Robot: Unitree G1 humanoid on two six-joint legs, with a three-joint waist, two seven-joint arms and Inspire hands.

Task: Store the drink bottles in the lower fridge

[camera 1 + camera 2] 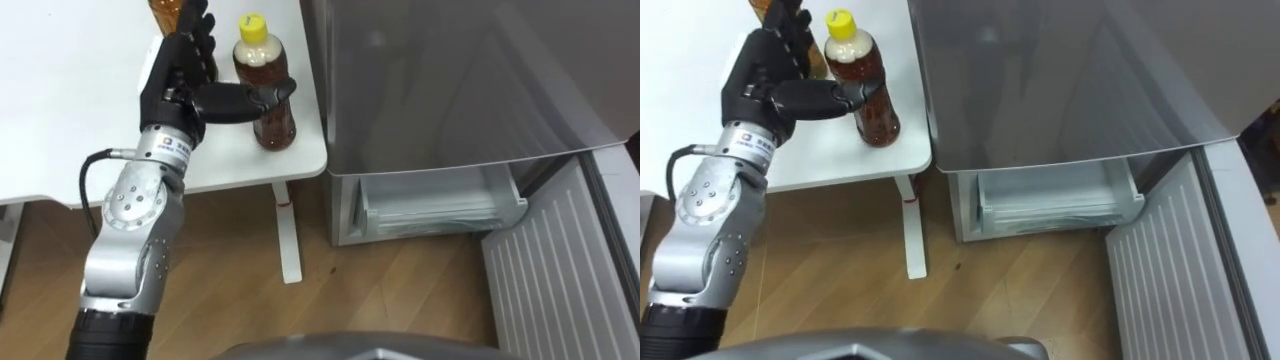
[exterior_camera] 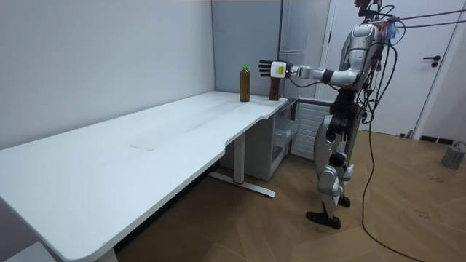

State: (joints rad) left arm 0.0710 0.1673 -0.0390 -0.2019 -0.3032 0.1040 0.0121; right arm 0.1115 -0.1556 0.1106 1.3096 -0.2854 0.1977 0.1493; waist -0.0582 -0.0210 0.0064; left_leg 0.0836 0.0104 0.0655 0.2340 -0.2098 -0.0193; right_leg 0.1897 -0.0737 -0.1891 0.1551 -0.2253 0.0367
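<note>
Where the white surface [image 1: 80, 120] ends just beside the fridge [image 1: 450, 80], a yellow-capped bottle [image 1: 276, 125] of brown drink stands upright at the corner. Whether it has a printed wrap can't be made out. A second brown bottle [image 2: 245, 82], green-capped in the room view, stands a little farther from the fridge on the same surface.

The left hand [image 1: 180, 75] is open on the bottle's side away from the fridge. Its fingers are straight and its thumb [image 1: 245, 100] lies across the bottle's front (not touching, not closed round it).

The fridge's lower compartment is open, with a clear drawer [image 1: 440, 210] showing and the ribbed lower door [image 1: 560, 280] swung out. The floor [image 1: 400, 300] is wood. The robot stands before the fridge with its left arm stretched out.
</note>
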